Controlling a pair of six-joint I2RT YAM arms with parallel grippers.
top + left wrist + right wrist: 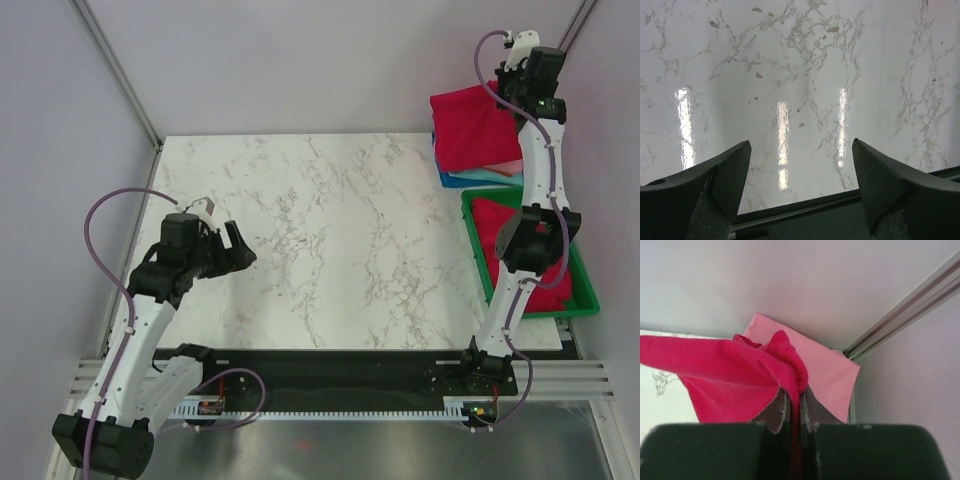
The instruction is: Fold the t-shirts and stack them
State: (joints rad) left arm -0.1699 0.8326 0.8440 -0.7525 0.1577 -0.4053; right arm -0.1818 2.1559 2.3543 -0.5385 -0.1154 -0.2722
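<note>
The crimson t-shirt [473, 127] was held up over the folded stack [478, 177] at the table's [330, 220] far right corner, one edge clamped by the right gripper [800, 402]. The green tray [585, 295] sat just beside, partly masked by the right arm [541, 170]. The left gripper [800, 165] hovered spread, grasping nothing.

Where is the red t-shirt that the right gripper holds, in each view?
Top external: the red t-shirt is at the far right corner, over the folded stack.
Left wrist: not in it.
Right wrist: centre left, pinched in the right gripper.
Shared landmark: the marble table.
</note>
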